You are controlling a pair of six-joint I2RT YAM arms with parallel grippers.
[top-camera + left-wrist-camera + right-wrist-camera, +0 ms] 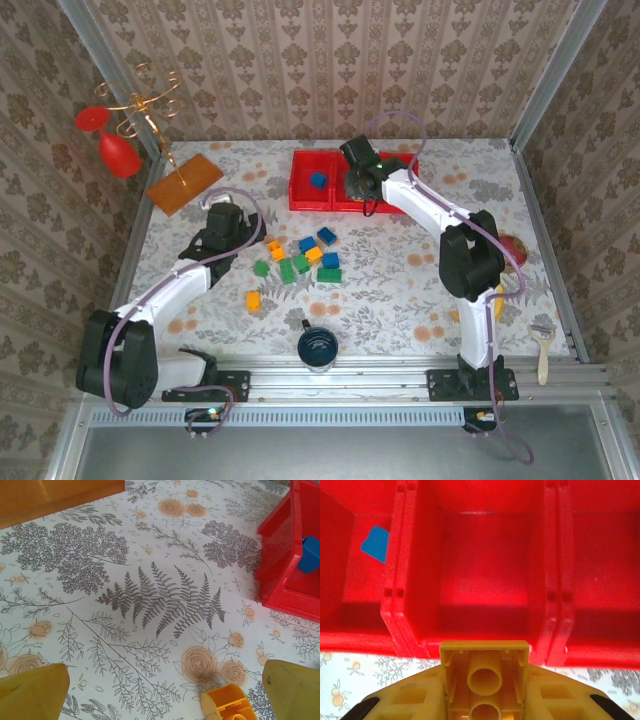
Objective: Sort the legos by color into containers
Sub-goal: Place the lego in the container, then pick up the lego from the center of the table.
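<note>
right gripper [485, 695] pinches a yellow-orange brick [485, 665] right over the near wall of the red tray [405, 580], facing its middle compartment. let go here, it could hit the rim and bounce out. a blue brick [375, 543] lies in the left compartment. left gripper [165, 692], spread, hovers over open cloth [150, 555] left of the tray.

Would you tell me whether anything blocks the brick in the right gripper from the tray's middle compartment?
Nothing visible: the held brick faces the bare middle compartment; a blue brick lies in the next one.
</note>
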